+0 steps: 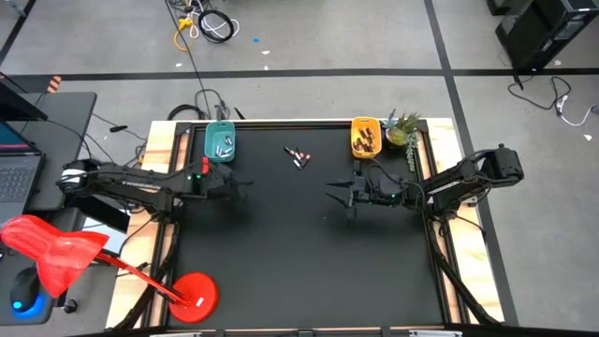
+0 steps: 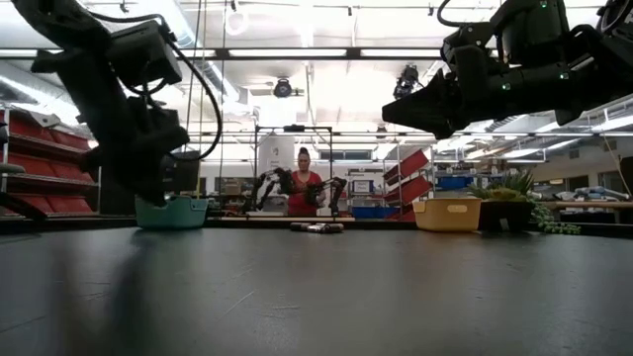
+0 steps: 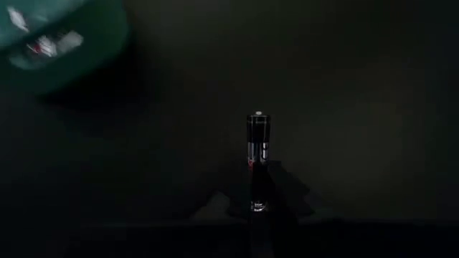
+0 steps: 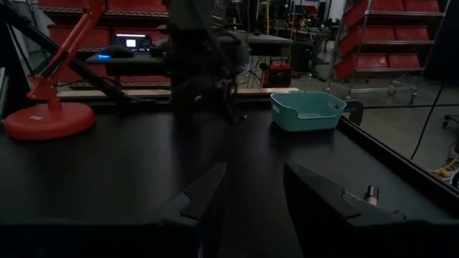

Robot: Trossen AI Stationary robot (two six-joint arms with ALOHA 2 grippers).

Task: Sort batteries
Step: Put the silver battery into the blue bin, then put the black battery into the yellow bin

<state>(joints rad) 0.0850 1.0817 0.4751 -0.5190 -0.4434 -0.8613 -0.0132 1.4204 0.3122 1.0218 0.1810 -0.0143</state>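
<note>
From overhead, the left gripper (image 1: 241,185) is parked over the black table (image 1: 299,262) a bit in front of the teal tray (image 1: 221,142), and the right gripper (image 1: 335,193) sits across from it, in front of the yellow tray (image 1: 365,137). The right one's fingers look spread apart here. A little bunch of loose batteries (image 1: 298,156) lies between the two trays near the far edge. The teal tray has pale batteries in it, the yellow one has darker ones. There's a small plant (image 1: 404,129) just beside the yellow tray and a red lamp (image 1: 192,292) at the near left corner.

At table height, both arms hang above the surface, not touching it. The loose batteries (image 2: 316,227) show as a low dark clump far back, between the teal tray (image 2: 171,212) and the yellow tray (image 2: 447,214). A person (image 2: 303,188) in red stands way behind in the room.

Left wrist camera: pretty dark, but a single battery (image 3: 257,154), dark with a reddish band, is pinched at the fingertips with its end sticking out. So those jaws are closed down on it. The teal tray (image 3: 64,36) is off in the corner, blurry.

Right wrist camera: the two fingers (image 4: 204,197) stand wide apart, holding nothing. One battery (image 4: 371,194) lies on the table just off to the side, and the teal tray (image 4: 307,111) and red lamp (image 4: 49,118) are farther off.
</note>
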